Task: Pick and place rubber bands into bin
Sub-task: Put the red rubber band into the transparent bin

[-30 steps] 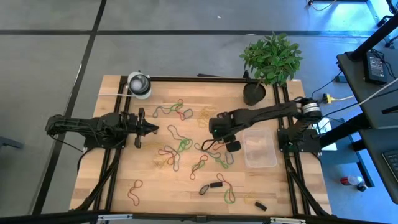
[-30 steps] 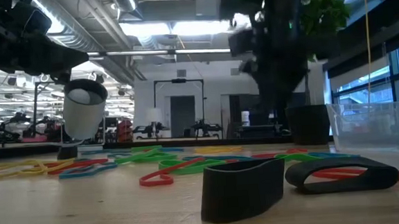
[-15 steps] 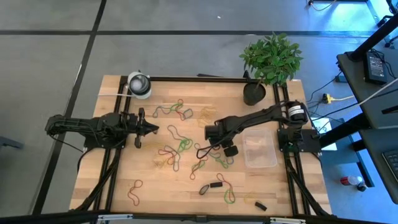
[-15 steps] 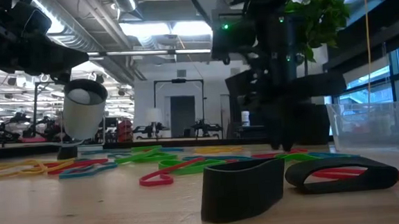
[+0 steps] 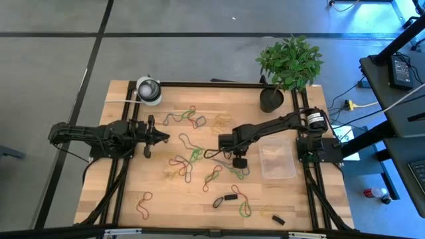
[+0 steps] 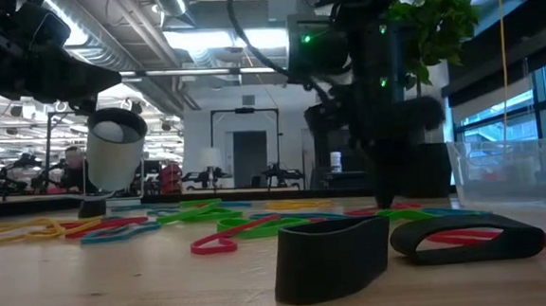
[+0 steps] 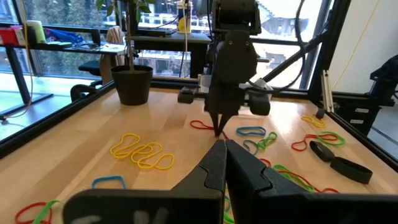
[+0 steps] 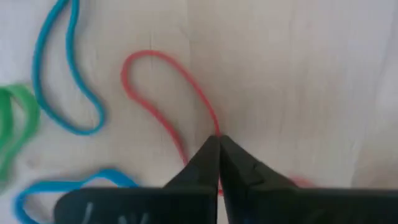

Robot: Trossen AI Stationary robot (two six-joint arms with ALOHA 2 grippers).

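Observation:
Rubber bands [image 5: 192,157] in red, green, yellow, blue and dark lie scattered flat on the wooden table. My right gripper [image 5: 237,155] points down at mid-table, left of the clear bin [image 5: 277,159], and is shut on a red rubber band [image 8: 198,93]. The low view shows its tips [image 6: 385,201] at the tabletop. My left gripper [image 5: 166,138] hangs shut and level over the table's left half, holding nothing. My right gripper pinches one strand of the red rubber band [image 8: 212,124] between its two fingertips, near one end of the loop. The fingers come from above, pointing down. The band lies slack on the table, its rounded end [image 8: 146,55] spread away from the fingers.
A black plant pot [image 5: 271,99] stands at the far right corner and a white roll [image 5: 149,89] at the far left. Two wide black bands [image 6: 331,254] [image 6: 468,239] stand near the front edge. Blue bands [image 8: 68,81] lie close to the red one.
My right gripper has come down onto the table, rolling about its own axis, and its fingers have shut on the red rubber band. The bands on the table have stayed where they were.

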